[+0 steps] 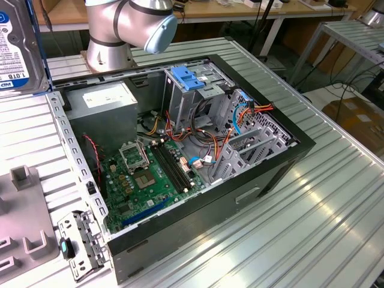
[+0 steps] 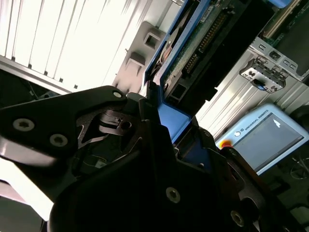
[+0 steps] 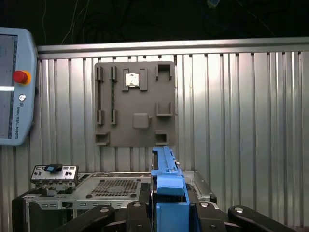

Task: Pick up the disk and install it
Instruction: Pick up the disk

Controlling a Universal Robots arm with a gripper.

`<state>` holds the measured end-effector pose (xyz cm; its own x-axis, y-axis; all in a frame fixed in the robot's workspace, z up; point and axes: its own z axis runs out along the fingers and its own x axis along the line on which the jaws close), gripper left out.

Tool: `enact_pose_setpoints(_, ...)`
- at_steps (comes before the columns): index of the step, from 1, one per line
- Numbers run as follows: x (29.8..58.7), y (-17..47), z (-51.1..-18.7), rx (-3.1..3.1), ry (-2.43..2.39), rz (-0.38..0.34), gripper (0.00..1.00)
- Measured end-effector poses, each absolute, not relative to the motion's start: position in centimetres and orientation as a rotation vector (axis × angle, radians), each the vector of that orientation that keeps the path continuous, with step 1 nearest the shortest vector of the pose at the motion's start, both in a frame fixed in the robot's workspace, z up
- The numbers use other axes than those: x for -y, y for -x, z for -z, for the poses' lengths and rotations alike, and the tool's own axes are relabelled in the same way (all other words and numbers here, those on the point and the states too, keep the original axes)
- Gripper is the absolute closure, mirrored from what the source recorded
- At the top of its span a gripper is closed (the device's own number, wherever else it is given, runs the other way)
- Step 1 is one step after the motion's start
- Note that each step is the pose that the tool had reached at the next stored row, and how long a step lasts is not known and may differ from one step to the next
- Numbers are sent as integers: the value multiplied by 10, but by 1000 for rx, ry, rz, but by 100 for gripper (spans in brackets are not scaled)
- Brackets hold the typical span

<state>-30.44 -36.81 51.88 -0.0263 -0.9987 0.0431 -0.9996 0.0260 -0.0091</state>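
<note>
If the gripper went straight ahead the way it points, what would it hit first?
Probably the grey fixture plate on the ribbed table, beyond the disk the gripper holds; depth is unclear.

Your ribbed metal surface point(image 1: 336, 198) carries an open computer case point(image 1: 264, 180) close beside the pincer point(image 3: 169, 212). Straight ahead of the pincer lies a flat grey fixture plate point(image 3: 135, 104). Off to one side of the pincer rest a teach pendant point(image 3: 14, 87) and a small metal bracket point(image 1: 81, 243), just beside the case.

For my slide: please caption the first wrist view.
Gripper holds the disk edge-on; a grey fixture plate lies on the ribbed table.
</note>
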Motion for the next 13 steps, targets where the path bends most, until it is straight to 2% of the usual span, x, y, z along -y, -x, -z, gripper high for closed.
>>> enact_pose_setpoints(13, 369, 278, -519, 2232, -2175, -57, 63)
